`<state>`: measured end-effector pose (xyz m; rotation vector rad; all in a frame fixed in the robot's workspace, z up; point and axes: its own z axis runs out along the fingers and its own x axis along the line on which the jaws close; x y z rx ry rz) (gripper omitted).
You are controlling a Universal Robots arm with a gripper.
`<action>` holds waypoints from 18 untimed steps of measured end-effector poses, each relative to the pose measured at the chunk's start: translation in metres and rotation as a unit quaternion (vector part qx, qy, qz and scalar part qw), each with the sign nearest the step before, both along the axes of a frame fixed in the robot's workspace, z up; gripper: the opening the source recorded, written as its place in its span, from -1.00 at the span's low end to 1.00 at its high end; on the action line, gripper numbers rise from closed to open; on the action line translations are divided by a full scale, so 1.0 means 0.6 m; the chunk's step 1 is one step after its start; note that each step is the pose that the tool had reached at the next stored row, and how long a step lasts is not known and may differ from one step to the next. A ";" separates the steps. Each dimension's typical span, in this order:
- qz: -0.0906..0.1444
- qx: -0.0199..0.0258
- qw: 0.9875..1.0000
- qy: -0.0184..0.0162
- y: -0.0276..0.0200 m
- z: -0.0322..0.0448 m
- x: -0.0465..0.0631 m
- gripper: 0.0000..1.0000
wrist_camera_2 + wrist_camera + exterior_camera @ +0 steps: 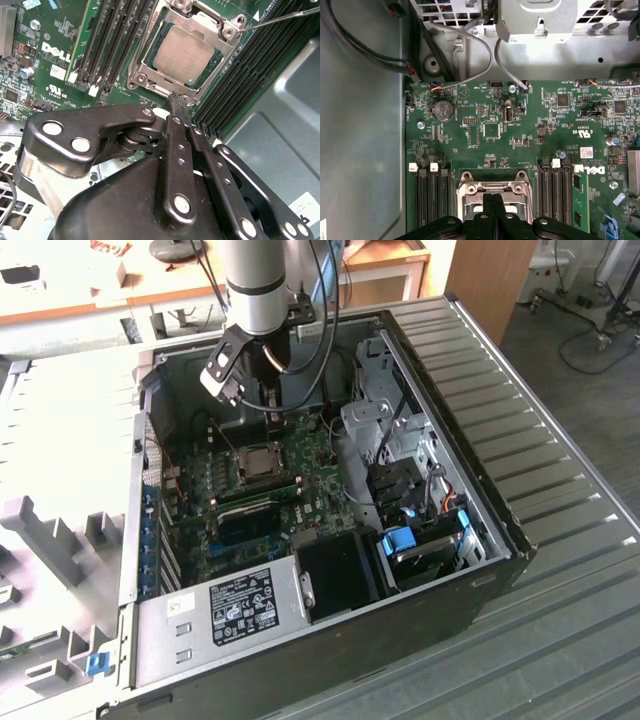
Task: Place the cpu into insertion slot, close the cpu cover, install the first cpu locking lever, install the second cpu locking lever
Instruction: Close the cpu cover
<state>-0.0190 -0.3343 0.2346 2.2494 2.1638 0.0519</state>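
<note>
A ribbed metal table (560, 540) carried an open computer case (400, 640) lying on its side. The robot arm (257, 285) reached down into the case from its far edge in the exterior view. A green motherboard (320, 465) covered the floor of the case. A grey power supply (235, 610) sat along the case's near edge. A drive cage with blue tabs (400, 540) stood toward the exterior view's right.

On the motherboard, two banks of long black memory slots (107, 45) flanked the insertion slot (258, 462), which lay toward the board's far edge in the exterior view. The gripper (272, 410) hung just above that slot. In the second wrist view, the gripper (176, 102) had its fingers (172, 150) drawn together with no gap showing between them. Their tips met at one edge of the insertion slot (141, 75). Whether a thin lever end was pinched there I could not tell. The first wrist view showed the same closed pair of fingers (486, 220) over the socket.

The cpu cover (200, 25) lay flat over the slot. The cpu (185, 55) was seated inside, its silvery top showing through the cover's square window. A thin metal locking lever (285, 16) ran from one corner of the socket out over the neighbouring memory slots, angled away from the socket's side. A round coin battery (444, 111) sat on the board, well apart from the socket.
</note>
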 end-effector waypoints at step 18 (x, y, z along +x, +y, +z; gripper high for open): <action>0.005 0.000 1.000 0.000 0.0001 -0.001 -0.025 -0.79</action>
